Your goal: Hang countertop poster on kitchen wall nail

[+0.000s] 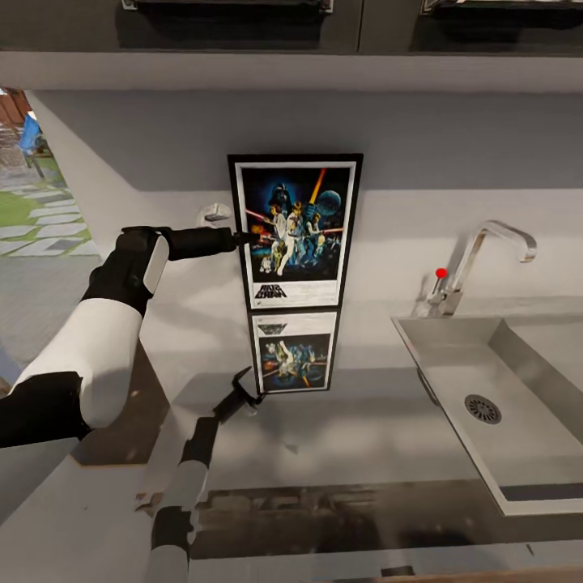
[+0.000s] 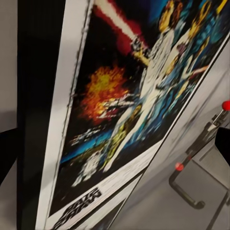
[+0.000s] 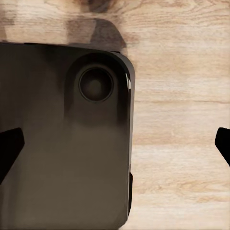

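The poster (image 1: 295, 233) stands upright on the glossy grey kitchen countertop (image 1: 364, 437), flat against the pale wall, with its mirror image in the slab below it. My left gripper (image 1: 243, 237) reaches in level and meets the poster's left frame edge about halfway up. In the left wrist view the poster (image 2: 124, 110) is very close and seen at a slant, lying between the dark fingers of the open left gripper (image 2: 115, 148), which sit far apart. The right gripper (image 3: 115, 146) is open and empty over the robot's dark base (image 3: 62, 143). A small dark mark in a pale ring (image 1: 214, 214) sits on the wall just left of the poster; I cannot tell if it is a nail.
An inset sink (image 1: 437, 356) and chrome tap (image 1: 486, 247) with a red knob (image 1: 440, 273) lie right of the poster. Dark upper cabinets (image 1: 243, 24) overhang the wall. The wall ends at the left onto an outdoor view (image 1: 40, 219). Wooden floor (image 3: 182, 120) lies below the right gripper.
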{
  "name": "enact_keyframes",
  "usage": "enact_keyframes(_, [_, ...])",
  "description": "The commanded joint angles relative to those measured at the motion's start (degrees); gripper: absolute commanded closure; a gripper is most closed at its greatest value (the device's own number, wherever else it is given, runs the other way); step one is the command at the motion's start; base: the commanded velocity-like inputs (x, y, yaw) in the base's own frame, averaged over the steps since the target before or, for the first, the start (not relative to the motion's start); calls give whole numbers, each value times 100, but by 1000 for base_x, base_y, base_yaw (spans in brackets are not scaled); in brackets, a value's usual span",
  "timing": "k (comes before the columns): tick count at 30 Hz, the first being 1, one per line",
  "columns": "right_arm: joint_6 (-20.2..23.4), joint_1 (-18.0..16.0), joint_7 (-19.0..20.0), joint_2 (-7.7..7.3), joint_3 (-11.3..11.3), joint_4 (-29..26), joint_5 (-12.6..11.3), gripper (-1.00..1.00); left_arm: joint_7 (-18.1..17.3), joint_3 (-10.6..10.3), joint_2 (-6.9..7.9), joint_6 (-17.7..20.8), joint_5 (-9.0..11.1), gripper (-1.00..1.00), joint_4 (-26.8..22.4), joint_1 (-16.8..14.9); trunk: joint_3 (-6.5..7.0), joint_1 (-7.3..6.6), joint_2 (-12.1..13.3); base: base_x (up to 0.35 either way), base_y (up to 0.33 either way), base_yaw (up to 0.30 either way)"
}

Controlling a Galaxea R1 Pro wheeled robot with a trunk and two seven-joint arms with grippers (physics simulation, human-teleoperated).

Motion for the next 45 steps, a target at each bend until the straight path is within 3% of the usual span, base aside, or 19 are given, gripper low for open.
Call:
enact_keyframes(1, [-6, 3, 0, -1, 3, -9, 5, -100, -21, 16, -5, 44, 0, -100, 12, -30, -13, 0, -3, 0, 0, 0])
enact_keyframes(45, [-12, 3, 8, -10, 12, -25, -2, -100, -30, 16, -9, 44, 16, -100, -164, -78, -191, 0, -3, 0, 0, 0])
